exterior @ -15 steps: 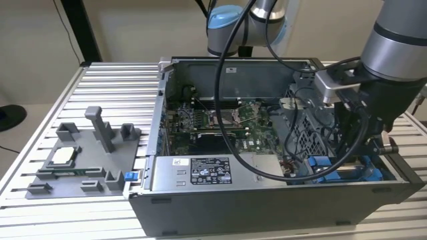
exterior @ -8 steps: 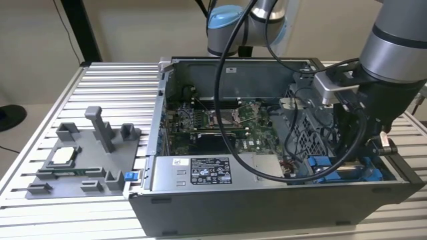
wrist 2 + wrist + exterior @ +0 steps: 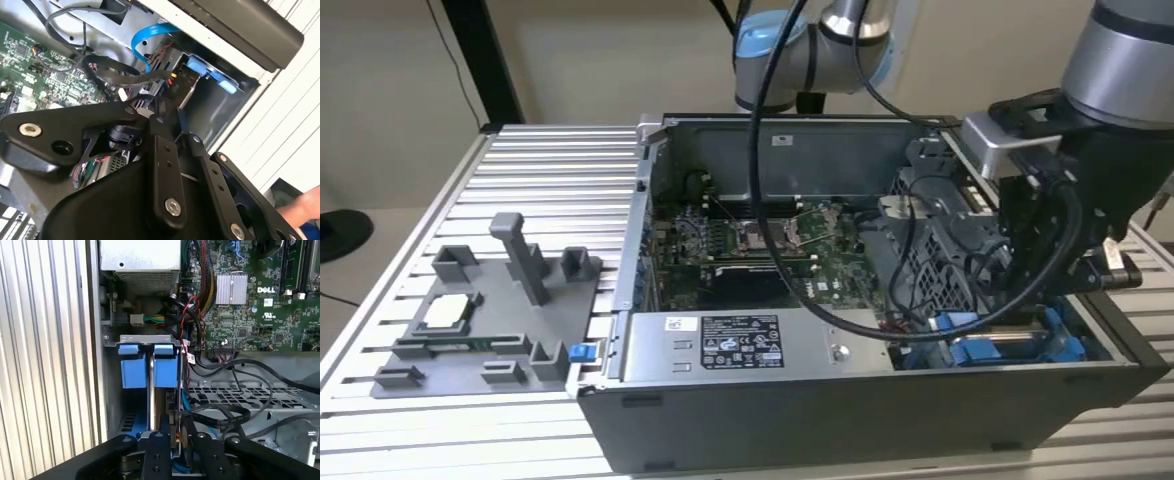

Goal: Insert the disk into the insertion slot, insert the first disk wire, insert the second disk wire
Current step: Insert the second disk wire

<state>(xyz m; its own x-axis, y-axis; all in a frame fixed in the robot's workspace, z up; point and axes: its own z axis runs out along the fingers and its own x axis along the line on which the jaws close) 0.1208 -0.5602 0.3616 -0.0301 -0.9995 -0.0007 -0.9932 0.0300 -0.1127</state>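
Your disk (image 3: 150, 390) sits on edge in the drive bay at the corner of the open computer case (image 3: 854, 400), its thin metal edge running between two bright blue frame tabs (image 3: 135, 365); in the exterior view the same blue plastic (image 3: 1001, 345) shows low inside the case, just past the grey power-supply box (image 3: 734, 345) toward the exterior view's right. Your gripper (image 3: 177, 440) is down in that bay, right over the end of the disk, and its black fingers (image 3: 160, 450) stand close together there, but you cannot tell from these views whether they clamp anything. Black wires (image 3: 225, 415) loop across the perforated metal cage beside the bay, and a flat blue cable (image 3: 150, 35) curls above it. The green motherboard (image 3: 761, 240) lies further inside the case. Outside the case, on the slatted table (image 3: 547, 160), stands a grey fixture (image 3: 494, 310).
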